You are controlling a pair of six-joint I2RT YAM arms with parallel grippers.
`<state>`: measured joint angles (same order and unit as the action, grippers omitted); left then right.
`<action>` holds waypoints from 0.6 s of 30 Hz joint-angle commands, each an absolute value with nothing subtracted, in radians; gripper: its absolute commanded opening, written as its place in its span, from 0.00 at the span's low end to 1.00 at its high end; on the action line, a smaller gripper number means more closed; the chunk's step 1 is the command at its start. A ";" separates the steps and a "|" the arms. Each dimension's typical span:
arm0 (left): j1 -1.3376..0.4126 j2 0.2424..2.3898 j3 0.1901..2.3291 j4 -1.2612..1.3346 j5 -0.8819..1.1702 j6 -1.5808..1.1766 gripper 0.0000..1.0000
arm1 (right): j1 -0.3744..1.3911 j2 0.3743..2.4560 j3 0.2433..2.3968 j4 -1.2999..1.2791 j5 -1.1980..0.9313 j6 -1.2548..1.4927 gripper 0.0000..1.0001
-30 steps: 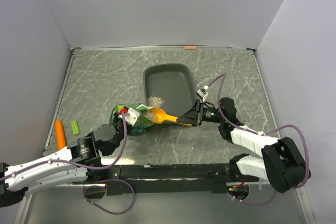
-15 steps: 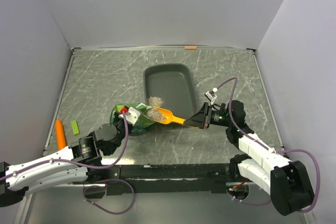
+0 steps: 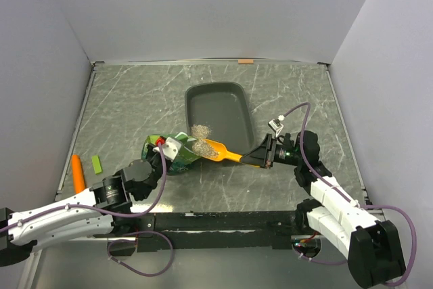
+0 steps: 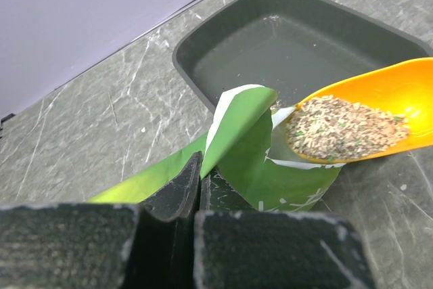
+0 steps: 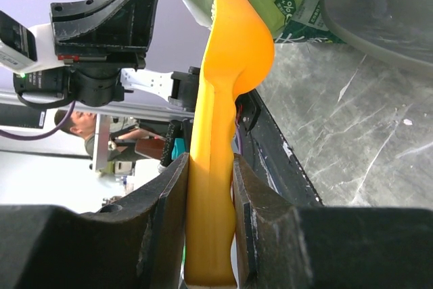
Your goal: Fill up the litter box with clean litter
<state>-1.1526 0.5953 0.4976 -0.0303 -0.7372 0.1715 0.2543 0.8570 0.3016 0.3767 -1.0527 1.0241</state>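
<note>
The dark grey litter box [image 3: 220, 103] lies behind the table's middle, with a small pile of clean litter [image 3: 201, 129] in its near left corner. My left gripper [image 3: 161, 153] is shut on the rim of the green bag [image 3: 177, 158], holding its mouth up. My right gripper [image 3: 256, 157] is shut on the handle of the orange scoop [image 3: 222, 151]. The scoop's bowl hovers at the bag's mouth, heaped with litter [image 4: 344, 128], just short of the box's near rim [image 4: 196, 76]. The right wrist view shows the scoop handle [image 5: 211, 167] pinched between both fingers.
An orange carrot-shaped item [image 3: 78, 172] and a small green block [image 3: 96, 164] lie near the left wall. A strip of orange tape [image 3: 245, 61] marks the back edge. Walls close in the table on three sides.
My right arm has drawn back to the right, pulling the loaded scoop a little out of the bag's mouth. The left arm and bag have held still.
</note>
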 commanded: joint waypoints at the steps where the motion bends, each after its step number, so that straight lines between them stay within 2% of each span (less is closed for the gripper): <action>1: -1.150 0.624 0.508 -0.038 -0.825 0.173 0.01 | 0.233 0.818 0.291 0.308 -1.043 1.019 0.00; 11: -1.123 0.695 0.525 -0.038 -0.896 0.153 0.01 | 0.190 0.819 0.307 0.291 -1.014 1.048 0.00; 18: -1.052 0.752 0.549 -0.069 -0.828 0.101 0.01 | 0.124 0.844 0.340 0.299 -1.032 1.058 0.00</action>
<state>-1.0870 0.7311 0.5159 -0.0166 -0.7910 0.1360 0.1665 0.8307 0.3012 0.3016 -1.0542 1.0504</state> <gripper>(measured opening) 0.021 0.349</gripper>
